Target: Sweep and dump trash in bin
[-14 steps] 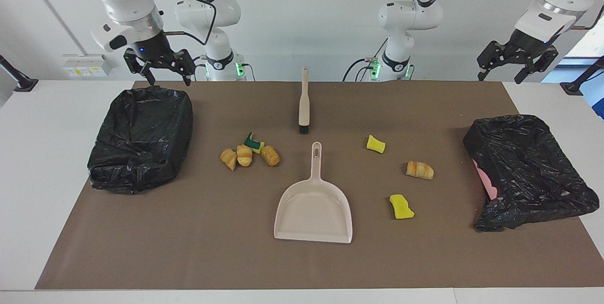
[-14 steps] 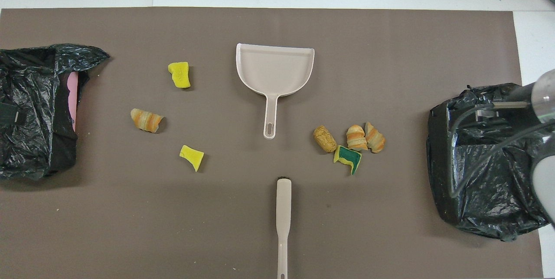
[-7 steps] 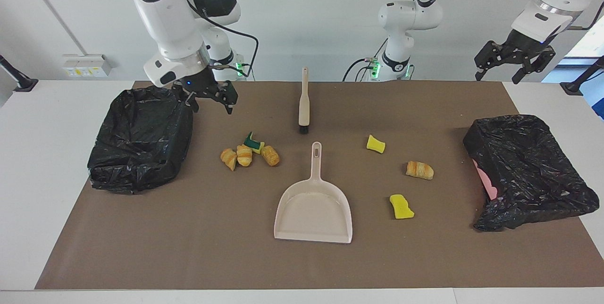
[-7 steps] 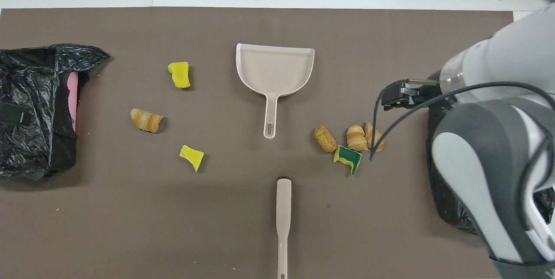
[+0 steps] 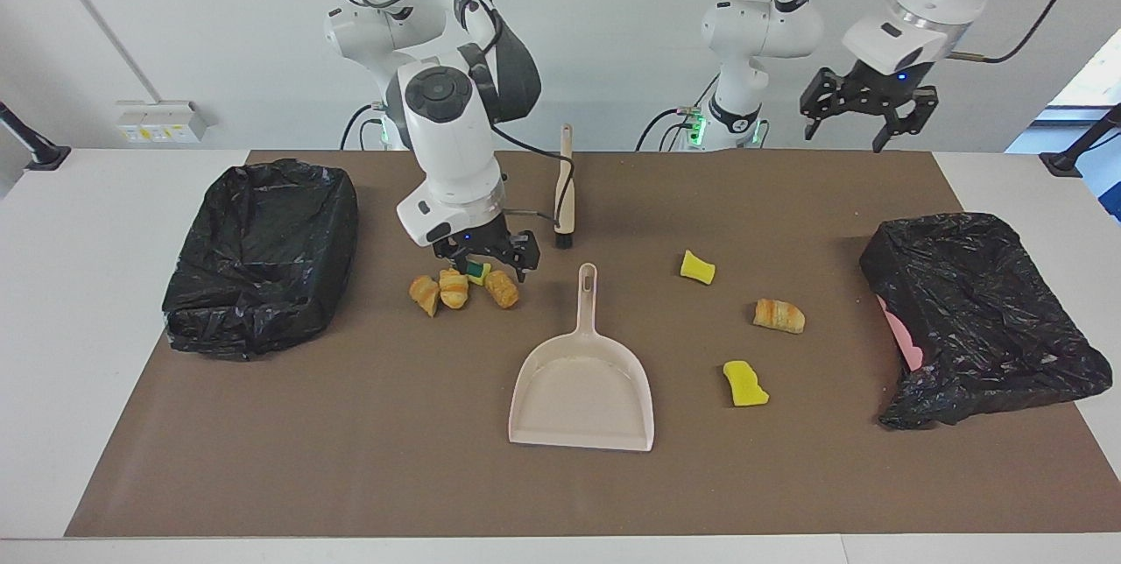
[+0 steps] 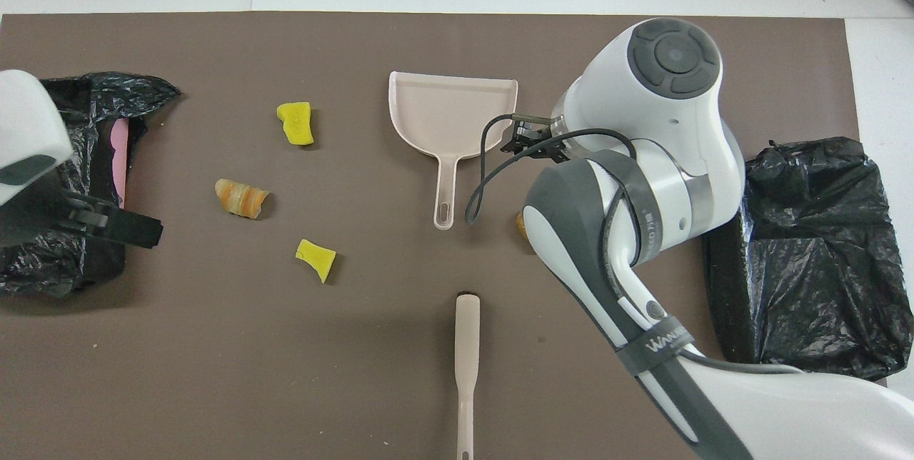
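Observation:
The trash lies in two groups on the brown mat. Three bread pieces point(image 5: 454, 288) and a green-yellow sponge chunk point(image 5: 475, 269) cluster toward the right arm's end. My right gripper point(image 5: 484, 266) hangs open well above the table, between the dustpan and this cluster, and in the overhead view its arm hides nearly all of the cluster. Two yellow sponge chunks point(image 5: 697, 267) point(image 5: 744, 384) and one bread piece point(image 5: 779, 316) lie scattered toward the left arm's end. The beige dustpan point(image 5: 582, 380) lies mid-table, its handle pointing at the robots. The brush point(image 5: 563, 187) lies nearer the robots. My left gripper point(image 5: 863, 130) is open, raised high.
Two bins lined with black bags stand on the mat, one bin point(image 5: 263, 257) at the right arm's end and the other bin point(image 5: 972, 319), showing some pink, at the left arm's end. White table borders the mat point(image 5: 350, 459).
My right arm swung from above its bin down to well above the table, between the dustpan and the bread and sponge cluster. My left gripper drifted inward from its end of the table, still raised. Nothing on the mat moved.

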